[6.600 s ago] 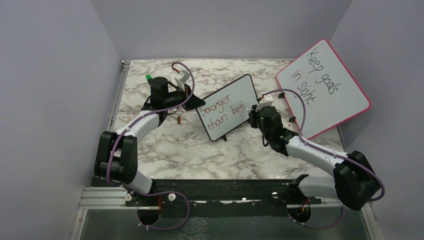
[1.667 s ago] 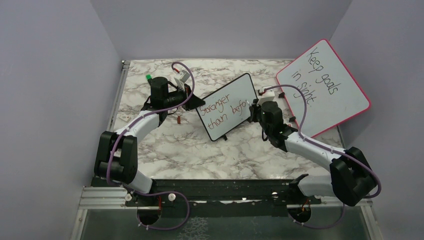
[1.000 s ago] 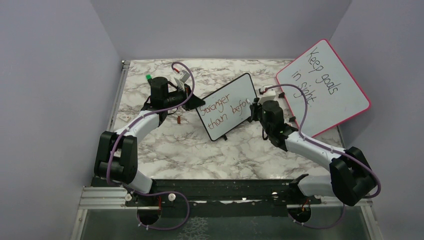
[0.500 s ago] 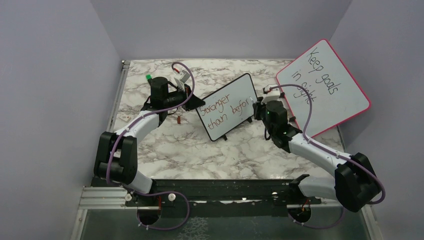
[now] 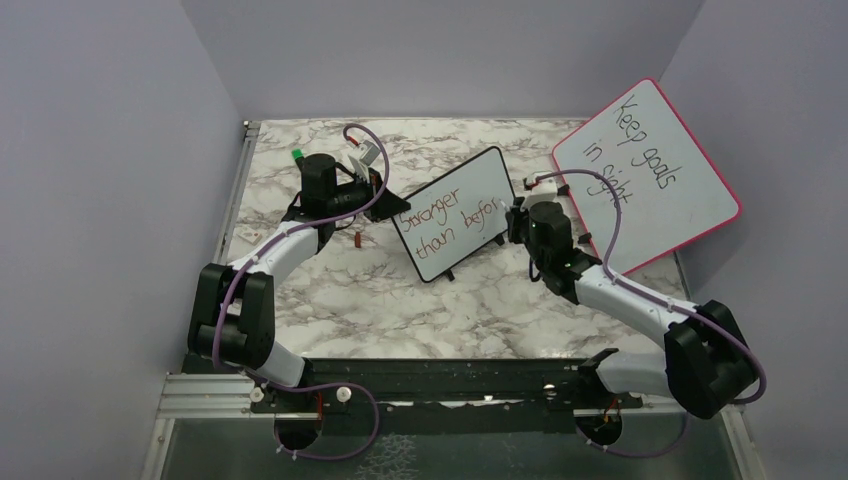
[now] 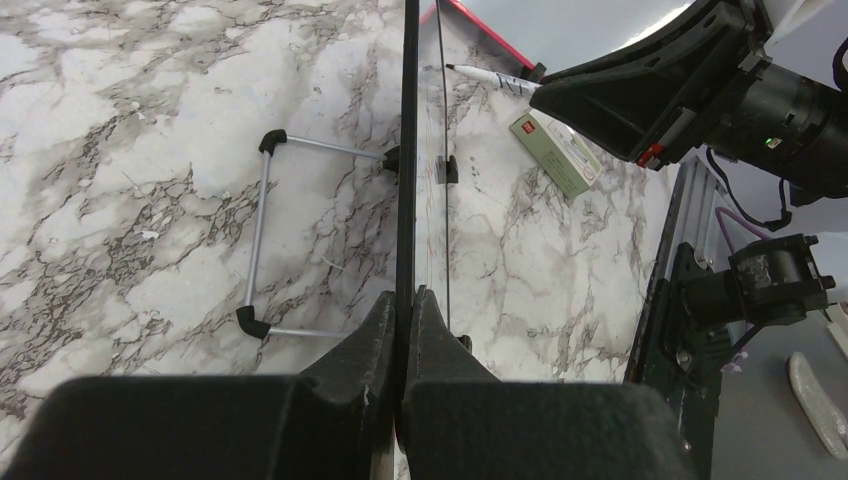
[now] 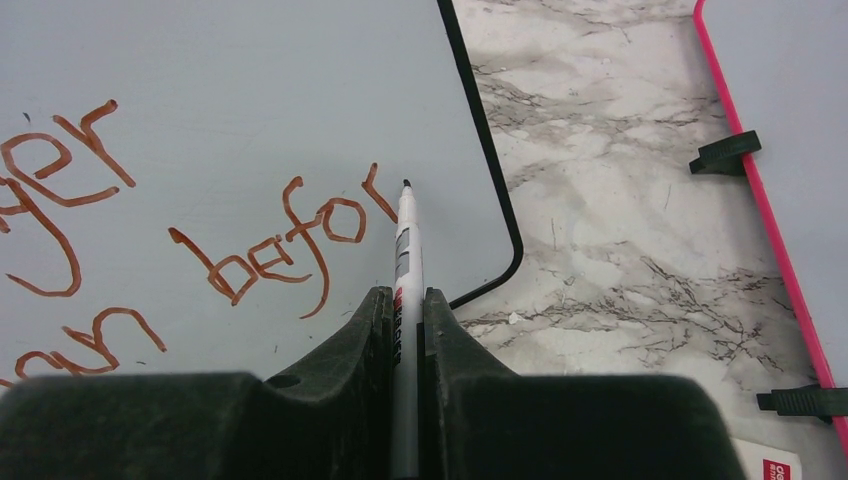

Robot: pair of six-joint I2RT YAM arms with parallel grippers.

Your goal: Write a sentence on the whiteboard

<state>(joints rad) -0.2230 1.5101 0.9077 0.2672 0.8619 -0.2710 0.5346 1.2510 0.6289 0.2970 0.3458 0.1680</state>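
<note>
The whiteboard (image 5: pixel 455 213) stands tilted on the marble table, black-framed. My left gripper (image 5: pixel 384 198) is shut on its left edge; in the left wrist view the board (image 6: pixel 407 150) runs edge-on from between the jaws of that gripper (image 6: pixel 407 296). The sentence (image 5: pixel 447 215) reads "Stronger than befor" in reddish-brown; its end (image 7: pixel 285 245) shows in the right wrist view. My right gripper (image 7: pixel 403 296) is shut on a white marker (image 7: pixel 404 250), whose tip sits just right of the last "r", near the board's right edge. From above, that gripper (image 5: pixel 514 214) is at the board's right side.
A larger pink-framed board (image 5: pixel 650 170) with black handwriting leans at the back right, its edge (image 7: pixel 745 150) close to my right gripper. A small red cap (image 5: pixel 360 239) lies by my left arm. A green box (image 6: pixel 555 155) lies beyond the whiteboard, and the wire stand (image 6: pixel 262 240) props it.
The second line has grown from "bef" to "befor". My right gripper has moved with the marker toward the board's right edge. The left arm has not moved.
</note>
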